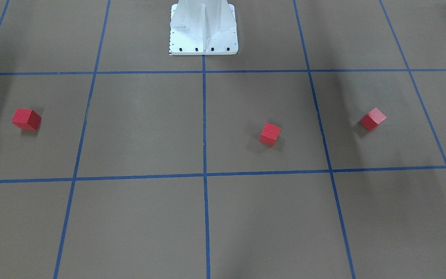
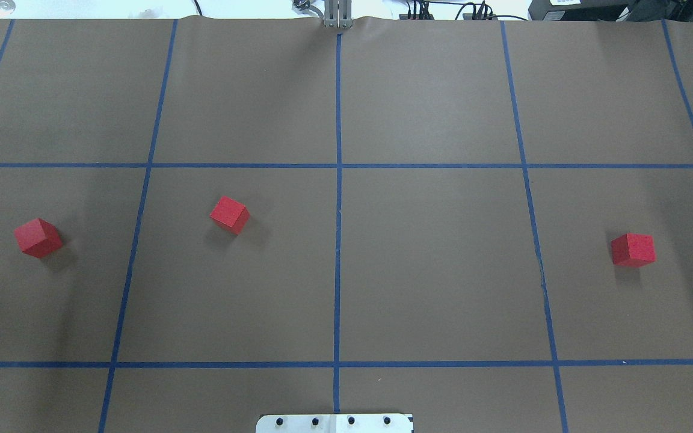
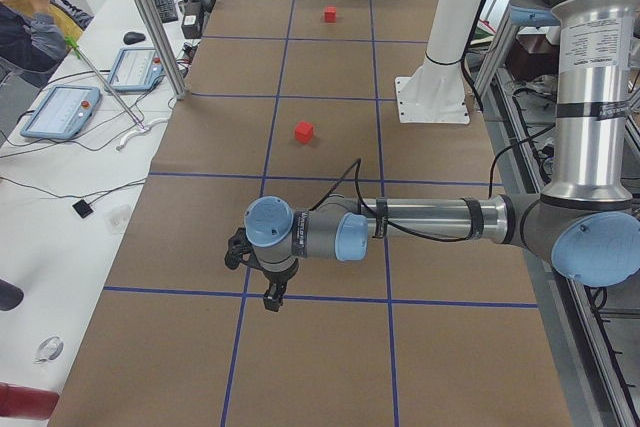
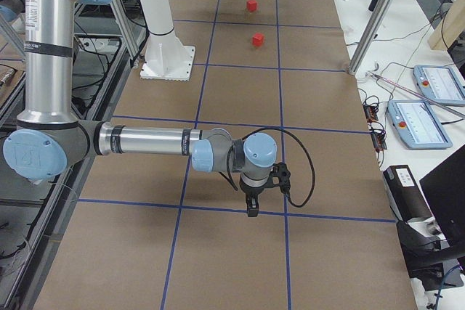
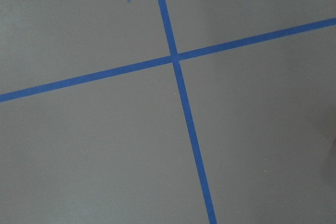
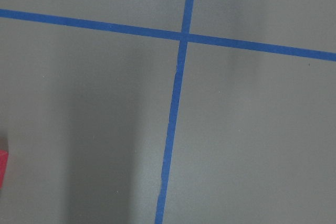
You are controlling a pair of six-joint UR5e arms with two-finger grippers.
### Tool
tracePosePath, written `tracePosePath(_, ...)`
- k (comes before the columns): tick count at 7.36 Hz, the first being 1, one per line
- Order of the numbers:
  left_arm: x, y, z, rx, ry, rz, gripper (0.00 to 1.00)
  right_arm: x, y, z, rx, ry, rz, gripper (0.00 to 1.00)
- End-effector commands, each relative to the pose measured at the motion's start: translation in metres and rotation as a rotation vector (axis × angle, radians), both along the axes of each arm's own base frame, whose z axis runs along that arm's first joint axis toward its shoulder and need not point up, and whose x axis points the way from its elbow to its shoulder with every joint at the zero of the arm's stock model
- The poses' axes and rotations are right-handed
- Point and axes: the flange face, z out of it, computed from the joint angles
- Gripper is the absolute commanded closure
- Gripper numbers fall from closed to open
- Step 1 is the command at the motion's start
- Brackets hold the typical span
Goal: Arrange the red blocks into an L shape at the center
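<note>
Three red blocks lie apart on the brown gridded table. In the overhead view one (image 2: 38, 237) is at far left, one (image 2: 229, 214) is left of the middle tape line (image 2: 337, 264), and one (image 2: 633, 249) is at far right. They also show in the front view (image 1: 373, 119), (image 1: 270, 134), (image 1: 26, 119). My left gripper (image 3: 270, 299) hangs over a tape crossing, seen only from the left end; I cannot tell if it is open. My right gripper (image 4: 251, 210) hangs likewise, seen clearly only from the right end. A red block edge (image 6: 2, 169) shows in the right wrist view.
The white robot base (image 1: 203, 27) stands at the table's near edge on the middle line. Metal frame posts (image 3: 150, 27) and operator desks with tablets (image 4: 425, 121) run along the far side. A person (image 3: 30, 17) sits there.
</note>
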Motion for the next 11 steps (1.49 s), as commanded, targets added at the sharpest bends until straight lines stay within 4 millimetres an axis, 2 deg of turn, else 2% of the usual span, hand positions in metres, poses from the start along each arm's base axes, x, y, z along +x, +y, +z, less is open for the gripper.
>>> tracePosePath(1,-0.001,-0.005,-0.006,0.019,-0.027,0.001,0.0,0.0,0.001,0.001,0.0,0.0,-0.002,0.0)
tracePosePath(3,-0.001,-0.003,-0.016,0.038,-0.027,0.001,0.0,-0.001,0.001,-0.002,0.008,-0.01,-0.005,0.0)
tracePosePath(6,0.0,-0.012,-0.04,0.088,-0.02,-0.005,0.0,-0.001,-0.01,-0.056,0.123,-0.015,-0.001,0.0)
tracePosePath(8,-0.001,-0.026,-0.058,0.218,-0.024,-0.007,0.0,-0.002,-0.019,-0.074,0.286,-0.029,0.001,0.0)
tracePosePath(9,0.0,-0.032,-0.069,0.302,-0.022,-0.008,0.0,-0.003,-0.02,-0.078,0.343,-0.035,-0.002,0.0)
tracePosePath(11,0.0,-0.037,-0.075,0.337,-0.021,-0.01,0.0,-0.006,-0.022,-0.084,0.387,-0.062,-0.01,0.0)
